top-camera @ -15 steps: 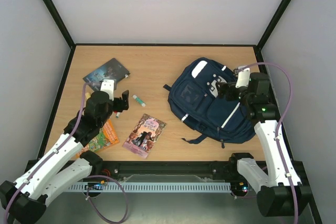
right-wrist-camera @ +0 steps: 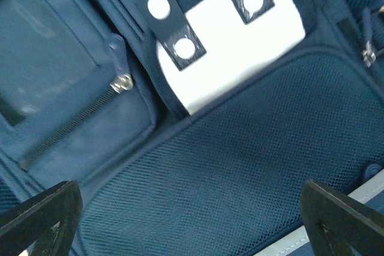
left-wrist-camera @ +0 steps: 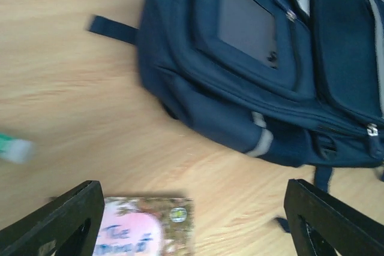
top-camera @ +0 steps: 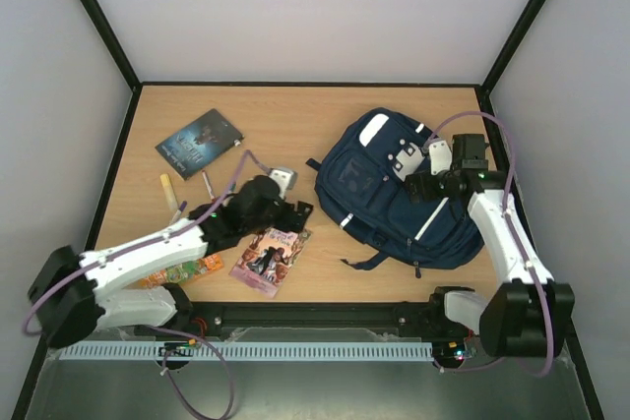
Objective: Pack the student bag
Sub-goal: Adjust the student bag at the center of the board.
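My left jaws, open and empty, have swung from the dark book [top-camera: 200,143] to above the pink book [top-camera: 271,255], near the bag [top-camera: 394,204] on the table's [top-camera: 285,120] right. My right jaws, open too, have moved in over its white patch [right-wrist-camera: 240,46]. Nothing looks packed yet.

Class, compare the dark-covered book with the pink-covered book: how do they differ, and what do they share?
Cover: the dark-covered book is blue-black, the pink-covered book pink and purple. Place: the dark-covered book lies far back on the left, away from both arms; the pink-covered book lies near the front edge, close by the left pincer. Shared: both lie flat on the table, outside the student bag.
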You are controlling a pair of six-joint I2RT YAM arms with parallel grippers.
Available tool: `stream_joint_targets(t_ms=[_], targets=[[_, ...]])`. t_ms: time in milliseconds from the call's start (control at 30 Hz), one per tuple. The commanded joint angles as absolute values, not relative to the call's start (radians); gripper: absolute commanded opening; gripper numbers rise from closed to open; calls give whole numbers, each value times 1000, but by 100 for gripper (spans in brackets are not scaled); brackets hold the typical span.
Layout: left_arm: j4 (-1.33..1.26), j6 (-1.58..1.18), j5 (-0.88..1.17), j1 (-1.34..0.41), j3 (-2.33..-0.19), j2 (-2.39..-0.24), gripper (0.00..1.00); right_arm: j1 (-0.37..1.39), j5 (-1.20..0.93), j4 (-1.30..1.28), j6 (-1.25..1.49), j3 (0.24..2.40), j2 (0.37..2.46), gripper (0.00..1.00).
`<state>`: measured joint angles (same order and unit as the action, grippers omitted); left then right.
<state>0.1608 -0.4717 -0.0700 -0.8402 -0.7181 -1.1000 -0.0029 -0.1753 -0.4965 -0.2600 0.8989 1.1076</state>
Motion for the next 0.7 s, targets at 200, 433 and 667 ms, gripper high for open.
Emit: stream_joint_targets(t_ms=[200,433,667], targets=[[30,-691,-37,-1024,-891,-1466,97,-150,-225,-656,-392,1084,1367,99],[-5,-789,11,-1031,-960,-1638,99,-309,-229,-707,-424,1199,1549,99],[13,-847,60,-1032,-1121,-1823,97,-385,-123,-688,-470,1192,1654,99]])
